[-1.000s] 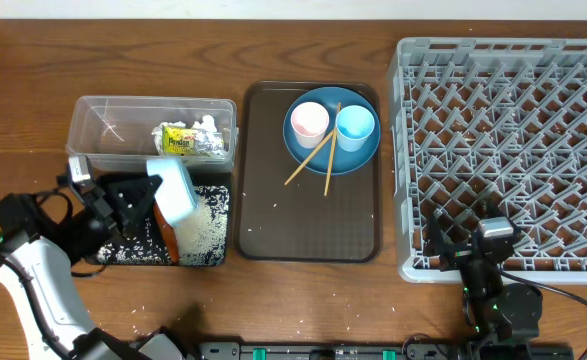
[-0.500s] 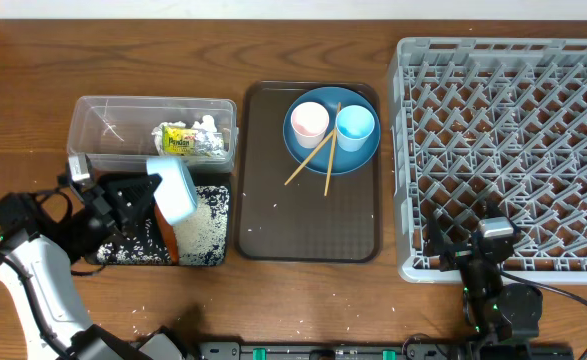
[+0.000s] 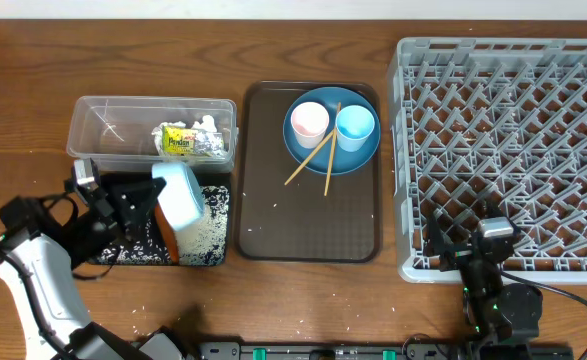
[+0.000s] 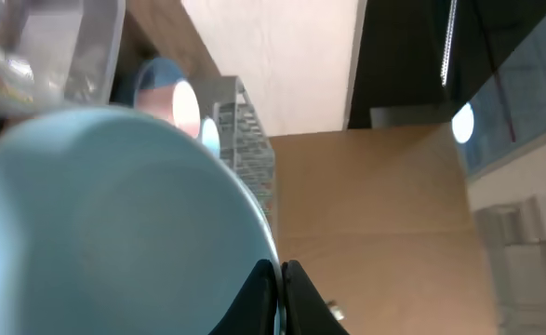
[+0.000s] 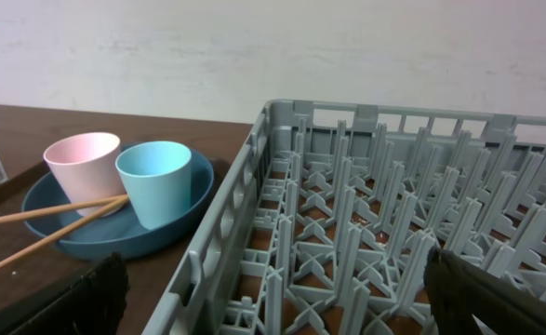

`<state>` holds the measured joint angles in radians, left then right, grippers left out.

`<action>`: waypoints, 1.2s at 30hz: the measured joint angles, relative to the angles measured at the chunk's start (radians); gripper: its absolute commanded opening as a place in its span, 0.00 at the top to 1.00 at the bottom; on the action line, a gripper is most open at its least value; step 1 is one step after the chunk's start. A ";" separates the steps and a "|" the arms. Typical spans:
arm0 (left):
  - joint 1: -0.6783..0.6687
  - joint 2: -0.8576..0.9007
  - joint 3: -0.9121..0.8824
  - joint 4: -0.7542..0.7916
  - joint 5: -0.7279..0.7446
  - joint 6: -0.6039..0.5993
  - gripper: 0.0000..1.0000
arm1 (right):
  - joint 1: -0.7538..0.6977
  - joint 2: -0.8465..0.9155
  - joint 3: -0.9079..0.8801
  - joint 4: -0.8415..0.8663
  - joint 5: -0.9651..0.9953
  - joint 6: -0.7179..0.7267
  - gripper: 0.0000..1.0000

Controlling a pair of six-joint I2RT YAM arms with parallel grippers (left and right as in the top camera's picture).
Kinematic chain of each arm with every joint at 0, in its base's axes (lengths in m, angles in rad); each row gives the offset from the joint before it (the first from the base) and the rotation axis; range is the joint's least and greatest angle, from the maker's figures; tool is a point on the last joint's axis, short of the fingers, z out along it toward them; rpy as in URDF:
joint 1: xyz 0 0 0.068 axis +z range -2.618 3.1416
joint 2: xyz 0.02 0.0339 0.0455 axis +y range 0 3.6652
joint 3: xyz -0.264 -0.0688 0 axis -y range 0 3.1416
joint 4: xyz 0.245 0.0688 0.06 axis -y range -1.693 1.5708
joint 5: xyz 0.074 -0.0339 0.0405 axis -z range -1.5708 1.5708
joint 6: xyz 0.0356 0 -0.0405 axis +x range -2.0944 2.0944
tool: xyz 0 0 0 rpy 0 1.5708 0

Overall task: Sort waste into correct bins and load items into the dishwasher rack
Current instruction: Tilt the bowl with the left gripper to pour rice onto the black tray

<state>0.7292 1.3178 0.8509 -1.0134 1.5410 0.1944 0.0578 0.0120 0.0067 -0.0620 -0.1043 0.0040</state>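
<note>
left claw (image 4: pixel 279 290) gripping bowl (image 4: pixel 114 214) rim, over black tray (image 3: pixel 205 261)

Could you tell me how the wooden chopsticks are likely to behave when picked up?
The chopsticks look thin and rigid, so probably light and stiff. Propped across the rim of the blue plate onto the brown tray, they may well pivot or roll when nudged.
</note>
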 measured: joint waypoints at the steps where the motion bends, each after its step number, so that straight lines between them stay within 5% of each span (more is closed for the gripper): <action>1: 0.000 0.002 0.000 0.026 -0.004 -0.004 0.94 | 0.000 0.000 0.000 0.000 0.000 0.000 0.01; 6: -0.004 0.006 0.000 0.067 0.002 -0.021 0.94 | 0.000 0.000 0.000 0.000 0.000 0.000 0.01; 14: -0.022 0.005 -0.001 -0.103 0.005 -0.010 0.94 | 0.000 0.000 0.000 0.000 0.000 0.000 0.01; 23: -0.030 -0.002 -0.003 0.021 0.002 0.019 0.94 | 0.000 0.000 0.000 0.000 0.000 0.000 0.01; 36: -0.030 -0.002 -0.003 0.000 0.002 0.012 0.93 | 0.000 0.000 0.000 0.000 0.000 0.000 0.01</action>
<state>0.6991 1.3163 0.8474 -1.0134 1.5429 0.2062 0.0578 0.0120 0.0067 -0.0620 -0.1043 0.0040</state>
